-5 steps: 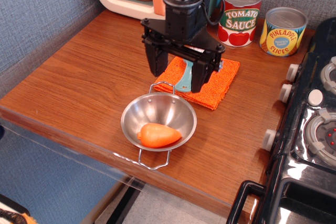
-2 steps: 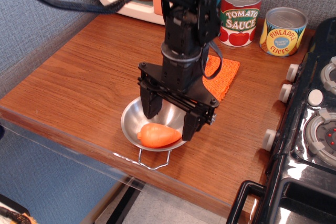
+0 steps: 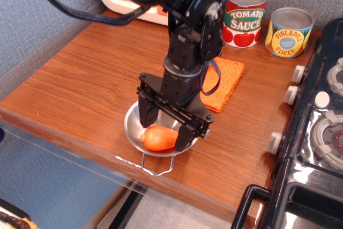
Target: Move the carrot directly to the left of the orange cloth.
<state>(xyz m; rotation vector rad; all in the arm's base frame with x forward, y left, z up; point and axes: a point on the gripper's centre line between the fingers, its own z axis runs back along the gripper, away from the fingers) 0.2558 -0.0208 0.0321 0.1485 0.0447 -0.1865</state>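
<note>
- Carrot (image 3: 159,138) lies on its side in the steel bowl (image 3: 133,124), near the front edge of the wooden surface (image 3: 80,79); it is not yet beside the orange cloth (image 3: 228,79).
- Gripper (image 3: 165,132) is down in the bowl with its jaws apart, one finger on each side of the carrot; I cannot tell whether either finger touches it, and it does not look clamped.
- Risk, as I judge it: the carrot is smooth and tapered, so a closing pinch that lands off its thick middle could squirt it out sideways.
- Risk: the bowl is light and sits close to the surface's front edge; a finger catching the rim or pressing the wall could tip it, or slide it toward the edge.
- Risk: the bare spot left of the cloth is partly hidden behind the arm, so a release could end on the cloth instead of beside it.
- Arm pose: the dark arm comes in from the upper left of the view, bends over the cloth, and points the wrist steeply downward into the bowl, tilted slightly toward the camera.
</note>
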